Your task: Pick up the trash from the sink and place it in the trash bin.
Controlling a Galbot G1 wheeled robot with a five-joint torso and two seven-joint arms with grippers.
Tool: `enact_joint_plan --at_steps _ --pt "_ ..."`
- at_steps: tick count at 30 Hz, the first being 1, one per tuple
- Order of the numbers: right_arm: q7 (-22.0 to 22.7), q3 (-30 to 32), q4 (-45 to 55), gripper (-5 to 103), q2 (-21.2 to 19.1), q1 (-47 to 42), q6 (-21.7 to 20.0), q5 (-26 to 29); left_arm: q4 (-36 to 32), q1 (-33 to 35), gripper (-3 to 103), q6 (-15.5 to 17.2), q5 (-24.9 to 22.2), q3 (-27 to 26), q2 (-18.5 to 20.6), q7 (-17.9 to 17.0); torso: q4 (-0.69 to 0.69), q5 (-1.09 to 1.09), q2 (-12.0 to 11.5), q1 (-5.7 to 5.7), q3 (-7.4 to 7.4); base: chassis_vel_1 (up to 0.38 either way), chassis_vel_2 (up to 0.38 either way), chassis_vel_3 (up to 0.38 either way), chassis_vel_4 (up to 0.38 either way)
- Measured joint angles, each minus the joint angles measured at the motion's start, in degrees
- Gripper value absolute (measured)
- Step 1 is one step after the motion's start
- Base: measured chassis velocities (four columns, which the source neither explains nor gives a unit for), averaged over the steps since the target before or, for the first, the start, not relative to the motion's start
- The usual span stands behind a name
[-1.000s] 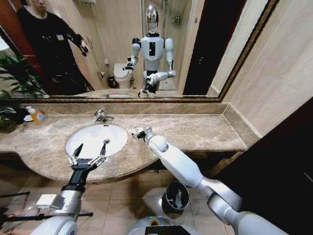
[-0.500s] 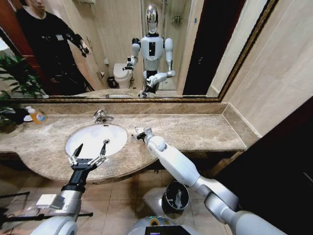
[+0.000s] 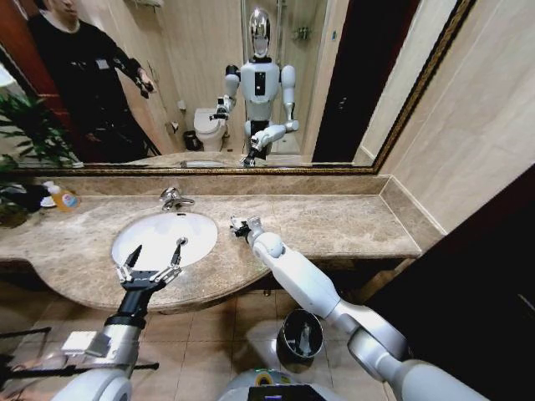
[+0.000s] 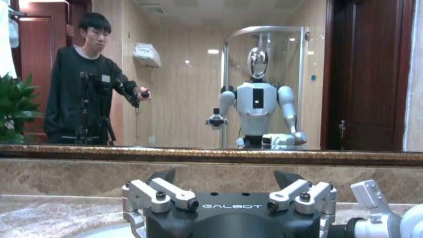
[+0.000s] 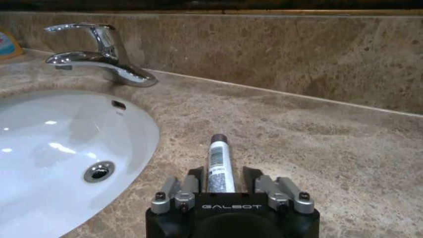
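My right gripper [image 3: 240,225] hovers low over the brown marble counter, just right of the sink [image 3: 159,227]. It is closing on the trash, a small white tube [image 5: 218,154] with a dark cap and printed label, seen between the fingers of the right gripper [image 5: 221,174]. The white basin of the sink [image 5: 46,134] lies beside it with its chrome drain showing. My left gripper [image 3: 157,247] hangs open over the sink's front rim, and the left gripper [image 4: 225,177] holds nothing. The trash bin [image 3: 301,315], dark with a shiny rim, stands on the floor below the counter.
A chrome faucet [image 3: 173,199] rises behind the basin, and the faucet [image 5: 99,54] is near the tube. An orange-and-white bottle [image 3: 63,198] and a plant [image 3: 21,134] sit at the far left. A mirror backs the counter; a tiled wall closes the right side.
My right gripper has edged slightly to the right over the counter to reach the tube. The left arm has stayed still.
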Motion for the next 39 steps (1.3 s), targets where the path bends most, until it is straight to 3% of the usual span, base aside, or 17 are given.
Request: enact_joint_plan --at_steps 7,14,17,20,22,23,25,26,28,29,30,31,32,34,35,37,39 --pt "-0.61 0.57 -0.60 16 -0.06 -0.31 1.27 -0.03 0.00 0.00 100 0.00 0.00 0.00 0.00 0.00 0.01 0.01 0.00 0.00 0.00 0.000 0.000 0.000 0.000" --pt "-0.15 3.38 7.55 3 -2.10 -2.54 0.62 1.02 0.00 0.00 100 0.00 0.00 0.00 0.00 0.00 0.01 0.00 0.00 0.00 0.00 0.000 0.000 0.000 0.000" --pt "0.39 5.42 13.07 1 -4.42 -4.20 -0.37 1.78 0.00 0.00 100 0.00 0.00 0.00 0.00 0.00 0.01 0.01 0.00 0.00 0.00 0.000 0.000 0.000 0.000" --pt "1.65 9.14 20.50 0 -8.71 -6.85 -2.45 5.22 0.00 0.00 100 0.00 0.00 0.00 0.00 -0.01 0.02 0.02 0.00 0.00 0.00 0.000 0.000 0.000 0.000" --pt "-0.01 14.72 26.87 0 -14.09 -10.93 -2.84 9.05 0.00 0.00 100 0.00 0.00 0.00 0.00 0.00 0.01 0.01 0.00 0.00 0.00 0.000 0.000 0.000 0.000" --pt "-0.01 14.72 26.87 0 -14.09 -10.93 -2.84 9.05 0.00 0.00 100 0.00 0.00 0.00 0.00 0.00 0.01 0.01 0.00 0.00 0.00 0.000 0.000 0.000 0.000" --pt "-8.58 22.09 32.21 0 -20.29 -18.55 1.08 12.02 -0.01 0.00 100 0.00 0.00 0.00 0.00 0.00 0.00 0.01 0.00 0.00 -0.01 0.000 0.000 0.000 0.000" --pt "-8.58 22.09 32.21 0 -20.29 -18.55 1.08 12.02 -0.01 0.00 100 0.00 0.00 0.00 0.00 0.00 0.00 0.01 0.00 0.00 -0.01 0.000 0.000 0.000 0.000" --pt "-15.86 28.12 35.15 0 -23.94 -26.32 6.82 13.84 0.00 0.00 100 0.00 0.00 0.01 0.00 0.05 -0.01 0.06 0.00 0.00 0.00 0.000 0.000 0.000 0.000" --pt "-15.86 28.12 35.15 0 -23.94 -26.32 6.82 13.84 0.00 0.00 100 0.00 0.00 0.01 0.00 0.05 -0.01 0.06 0.00 0.00 0.00 0.000 0.000 0.000 0.000" --pt "-21.92 34.44 37.02 0 -25.05 -31.94 9.64 14.80 0.00 0.00 100 0.00 0.00 0.00 0.00 0.02 0.00 0.01 0.00 0.00 -0.01 0.000 0.000 0.000 0.000" --pt "-27.43 39.85 38.22 0 -24.98 -36.68 11.05 15.14 0.00 0.00 100 0.00 0.00 0.00 0.00 0.00 0.00 0.00 0.00 -0.01 -0.01 0.000 0.000 0.000 0.000" --pt "-27.43 39.85 38.22 0 -24.98 -36.68 11.05 15.14 0.00 0.00 100 0.00 0.00 0.00 0.00 0.00 0.00 0.00 0.00 -0.01 -0.01 0.000 0.000 0.000 0.000" --pt "-38.06 48.53 39.04 0 -23.02 -46.77 13.85 13.46 0.00 0.00 100 0.00 0.00 0.00 0.00 0.00 -0.01 0.04 0.00 -0.01 -0.01 0.000 0.000 0.000 0.000" --pt "-38.06 48.53 39.04 0 -23.02 -46.77 13.85 13.46 0.00 0.00 100 0.00 0.00 0.00 0.00 0.00 -0.01 0.04 0.00 -0.01 -0.01 0.000 0.000 0.000 0.000" --pt "-46.02 54.65 38.04 0 -20.23 -55.69 15.93 10.32 0.00 0.00 100 0.00 0.00 0.00 -0.01 0.01 0.00 0.03 0.00 -0.01 -0.02 0.000 0.000 0.000 0.000" --pt "-48.67 57.14 36.69 0 -18.83 -59.82 17.52 8.30 0.00 0.00 100 0.00 0.00 0.00 0.00 0.01 -0.01 0.02 0.00 -0.02 -0.02 0.000 0.000 0.000 0.000"
